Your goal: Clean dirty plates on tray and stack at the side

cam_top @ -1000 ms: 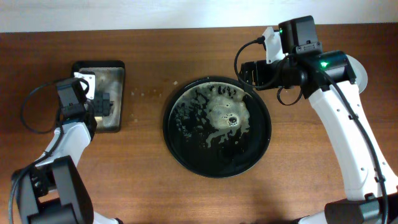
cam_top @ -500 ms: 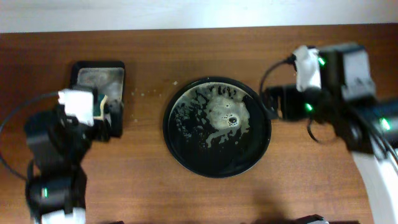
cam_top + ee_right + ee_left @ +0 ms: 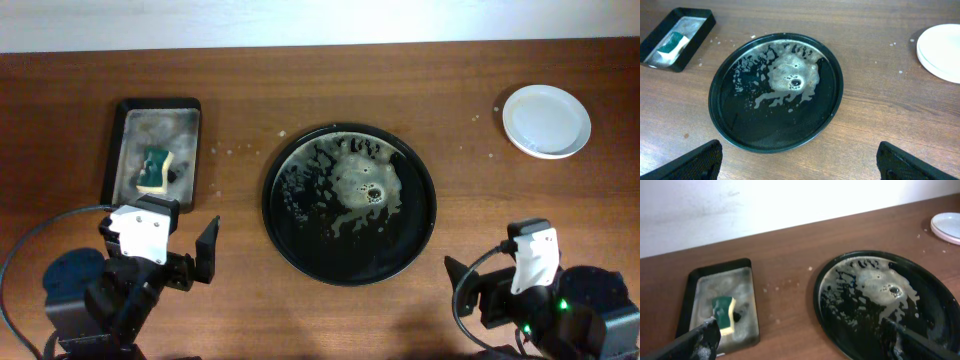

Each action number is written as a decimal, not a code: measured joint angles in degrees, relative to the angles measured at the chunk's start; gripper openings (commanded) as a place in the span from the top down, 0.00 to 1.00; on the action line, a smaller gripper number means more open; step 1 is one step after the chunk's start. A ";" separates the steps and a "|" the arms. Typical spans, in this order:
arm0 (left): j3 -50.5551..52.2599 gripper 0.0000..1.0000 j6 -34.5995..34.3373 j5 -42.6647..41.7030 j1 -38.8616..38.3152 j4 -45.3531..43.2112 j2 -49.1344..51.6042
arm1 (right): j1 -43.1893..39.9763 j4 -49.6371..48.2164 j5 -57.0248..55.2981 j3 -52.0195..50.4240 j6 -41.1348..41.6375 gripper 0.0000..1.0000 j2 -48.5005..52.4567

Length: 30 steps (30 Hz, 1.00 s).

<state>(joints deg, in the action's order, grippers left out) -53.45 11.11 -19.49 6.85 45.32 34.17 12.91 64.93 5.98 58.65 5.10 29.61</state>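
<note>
Currently we see both arms high above the near edge of the tabletop (image 3: 320, 80). Our left jaws are wide open, gripping nothing; right jaws likewise wide open and empty. Mid-tabletop, the tray (image 3: 395, 250) carries a pale foamy puddle (image 3: 362, 185). White plates (image 3: 546, 121) sit stacked far right, well apart from the tray, looking clean; we can't tell the count. At left, a sponge (image 3: 154, 170) lies in the sponge tray (image 3: 160, 101).

Stack of plates (image 3: 942, 50) cropped at right edge, count indiscernible; tray (image 3: 850, 330) cut by lower-right frame corner.
</note>
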 measured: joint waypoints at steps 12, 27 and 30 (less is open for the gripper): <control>0.00 0.01 -0.02 0.00 0.00 4.90 0.00 | 0.00 1.05 -0.02 -0.07 0.00 0.01 -0.09; 0.00 0.01 0.00 0.00 0.00 5.92 0.00 | -3.85 -10.27 -3.56 -12.52 -5.68 0.01 -10.64; 0.00 0.01 -0.02 0.04 0.00 6.97 0.00 | -6.10 -18.60 -3.82 -22.16 -6.86 0.01 -15.37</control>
<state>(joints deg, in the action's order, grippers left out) -53.45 11.09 -19.44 6.85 52.29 34.17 6.81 46.33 2.15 36.49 -1.76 14.24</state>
